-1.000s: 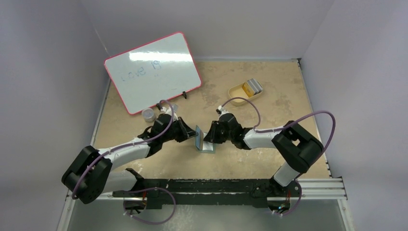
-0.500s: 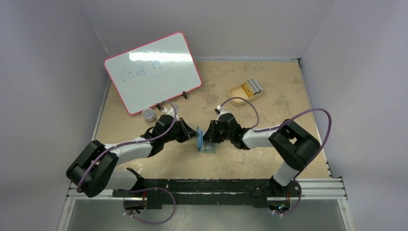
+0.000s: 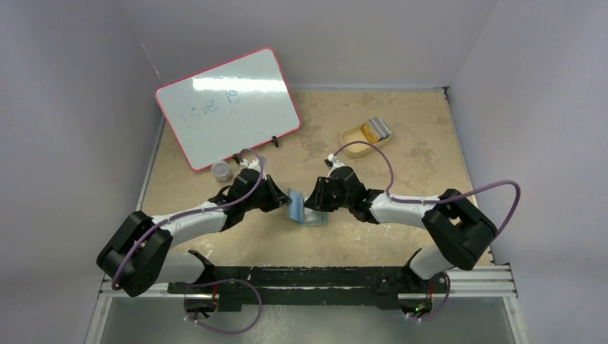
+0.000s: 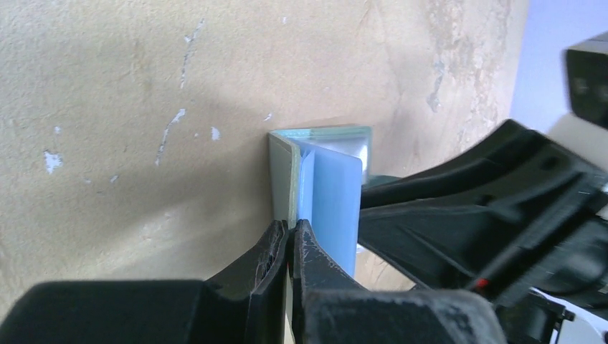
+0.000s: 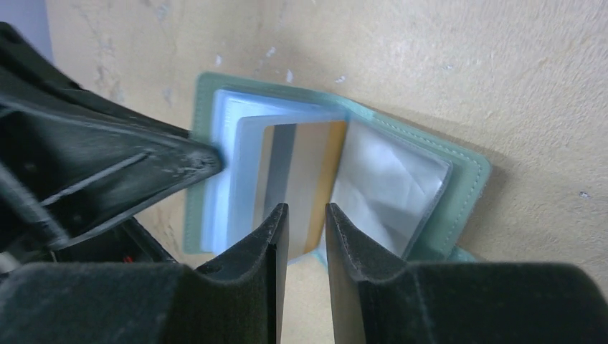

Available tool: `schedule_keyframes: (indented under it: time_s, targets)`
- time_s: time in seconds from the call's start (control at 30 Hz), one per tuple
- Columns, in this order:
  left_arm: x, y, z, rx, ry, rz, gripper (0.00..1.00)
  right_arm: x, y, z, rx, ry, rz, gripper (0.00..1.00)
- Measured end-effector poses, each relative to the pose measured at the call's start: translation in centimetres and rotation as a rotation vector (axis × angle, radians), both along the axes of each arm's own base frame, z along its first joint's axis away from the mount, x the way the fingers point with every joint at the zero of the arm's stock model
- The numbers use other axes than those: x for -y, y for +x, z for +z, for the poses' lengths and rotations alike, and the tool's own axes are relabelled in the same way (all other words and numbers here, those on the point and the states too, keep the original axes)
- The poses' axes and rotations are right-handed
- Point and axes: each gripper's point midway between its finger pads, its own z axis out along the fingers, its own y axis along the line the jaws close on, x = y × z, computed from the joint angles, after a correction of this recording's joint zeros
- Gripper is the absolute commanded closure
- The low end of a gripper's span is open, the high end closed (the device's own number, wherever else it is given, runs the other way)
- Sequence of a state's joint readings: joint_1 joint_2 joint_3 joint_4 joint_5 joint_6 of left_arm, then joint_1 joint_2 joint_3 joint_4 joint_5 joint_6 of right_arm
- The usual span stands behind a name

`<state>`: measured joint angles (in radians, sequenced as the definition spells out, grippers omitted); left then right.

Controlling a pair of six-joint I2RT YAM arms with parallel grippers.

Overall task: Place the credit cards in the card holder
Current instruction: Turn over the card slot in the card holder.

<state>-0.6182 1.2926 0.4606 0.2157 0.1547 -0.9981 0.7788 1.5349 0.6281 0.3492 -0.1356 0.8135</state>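
We see the R elbow swung outward vs 1 s ago; card holder [image 3: 301, 208], mid-counter [image 3: 401, 165], nudged left. L jaws clenched on its cover, R jaws slightly parted, gripping nothing. Gold/grey credit card [image 5: 305, 161] sits pocketed, so we reckon card one's done.

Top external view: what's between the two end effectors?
Only the open card holder, between the left end effector and the right end effector. The left wrist view shows the left one clamped on its cover.
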Motion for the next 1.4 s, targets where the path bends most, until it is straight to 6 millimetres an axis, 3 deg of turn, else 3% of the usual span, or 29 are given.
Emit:
schedule_keyframes:
  time_s: [0.13,0.23,0.37,0.57,0.7,1.03,1.2,1.4]
  targets:
    - [-0.4,-0.2,-0.6,-0.011,0.028,0.005,1.00,-0.1,0.3,1.7,0.039,0.027,-0.006,0.72]
    - [-0.6,-0.2,-0.7,-0.013,0.039,0.008,1.00,-0.1,0.3,1.7,0.039,0.027,-0.006,0.72]
    - [-0.7,-0.3,-0.9,-0.020,0.047,0.011,0.90,0.0,0.3,1.6,0.035,0.023,-0.006,0.72]
    - [-0.2,-0.4,-0.4,-0.018,0.014,-0.005,0.77,0.3,0.1,-0.6,-0.004,-0.021,-0.010,0.75]
    - [0.5,-0.1,0.6,0.000,-0.035,-0.015,0.74,0.5,0.0,-2.2,-0.033,-0.053,-0.013,0.76]
    - [1.2,0.1,0.8,0.015,-0.061,-0.034,0.76,0.1,0.3,-2.3,-0.022,-0.042,-0.012,0.77]
    - [1.3,0.1,0.4,0.007,-0.058,-0.036,0.89,0.1,0.3,-2.3,-0.022,-0.041,-0.011,0.77]
    - [1.5,0.2,0.5,0.021,-0.079,-0.040,0.98,-0.2,0.5,-2.4,-0.016,-0.029,-0.007,0.78]
